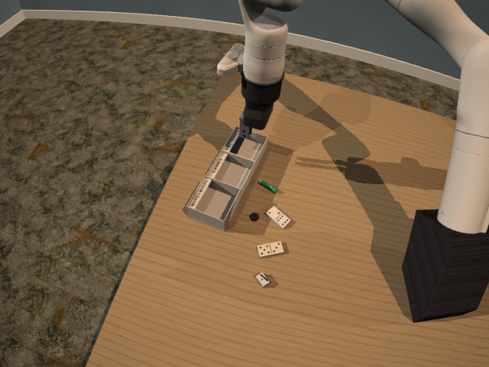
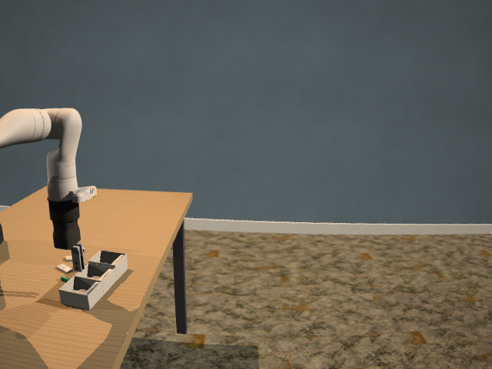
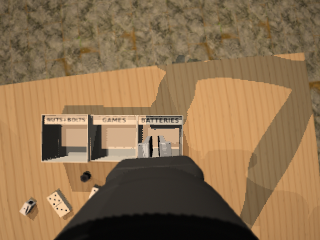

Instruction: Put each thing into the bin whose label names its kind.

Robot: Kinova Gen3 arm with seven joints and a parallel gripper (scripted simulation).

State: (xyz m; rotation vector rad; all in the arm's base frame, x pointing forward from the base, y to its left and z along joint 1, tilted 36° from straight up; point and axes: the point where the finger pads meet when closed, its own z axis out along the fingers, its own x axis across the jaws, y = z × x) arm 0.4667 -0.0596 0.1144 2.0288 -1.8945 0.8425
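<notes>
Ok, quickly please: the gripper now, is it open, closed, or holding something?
Gripper: nearly closed, holding nothing, above the BATTERIES bin.

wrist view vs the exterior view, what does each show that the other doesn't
Only the wrist view shows the bin labels: nuts+bolts, games, batteries. Only the exterior view shows the table leg, the wall and the arm's bend. Both show the three-part bin, some dominoes on the table, and the gripper low at the batteries end, narrowly set with nothing visibly held.
</notes>
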